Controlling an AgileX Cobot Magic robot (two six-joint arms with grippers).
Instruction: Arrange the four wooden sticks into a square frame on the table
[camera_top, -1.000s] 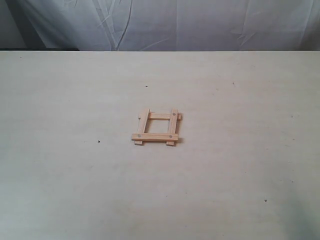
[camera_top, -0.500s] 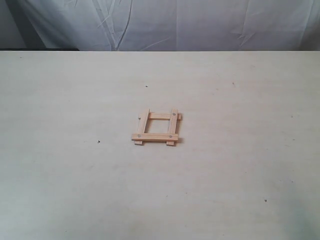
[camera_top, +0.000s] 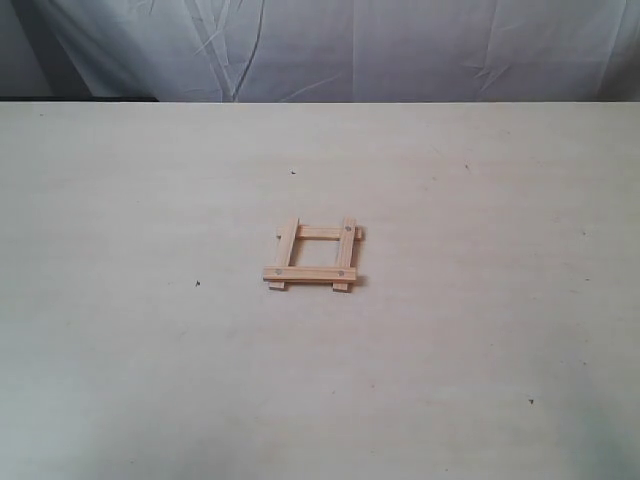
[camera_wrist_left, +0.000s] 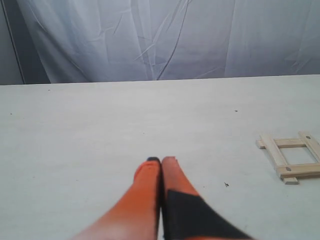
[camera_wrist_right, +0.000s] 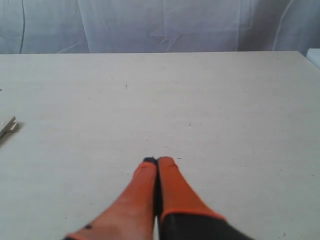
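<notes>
The four wooden sticks lie crossed as a small square frame (camera_top: 313, 254) near the middle of the table (camera_top: 150, 350), corners overlapping, grey dots on some ends. In the left wrist view the square frame (camera_wrist_left: 291, 156) sits off to one side, well apart from my left gripper (camera_wrist_left: 161, 160), whose orange fingers are pressed together with nothing between them. Only one stick end (camera_wrist_right: 7, 125) shows at the edge of the right wrist view. My right gripper (camera_wrist_right: 158, 160) is shut and empty too. Neither gripper appears in the exterior view.
A wrinkled white cloth backdrop (camera_top: 400, 50) hangs behind the table's far edge. A few tiny dark specks (camera_top: 197, 283) dot the tabletop. A pale object's corner (camera_wrist_right: 315, 56) shows at the table's far corner in the right wrist view.
</notes>
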